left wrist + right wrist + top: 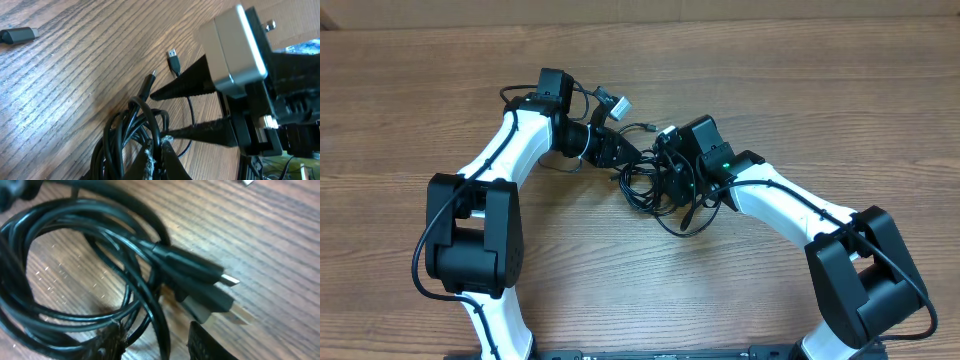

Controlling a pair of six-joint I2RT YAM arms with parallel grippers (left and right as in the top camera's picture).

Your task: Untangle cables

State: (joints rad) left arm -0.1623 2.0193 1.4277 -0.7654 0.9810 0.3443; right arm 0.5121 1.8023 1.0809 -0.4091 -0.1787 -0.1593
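The cables are being seen bunched in one tangle on the desk, so all untangling is being judged undone. The left tool is being held closed, apparently on a strand; the right tool is being held open.

Top-down overhead; both wrists near cables

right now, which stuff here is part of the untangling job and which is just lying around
For the job:
cables, bunched in a tangle
plug on the end of a cable, on the wooden table
left hand, shut at the tangle
right hand, open over it

Lying about:
nothing seen
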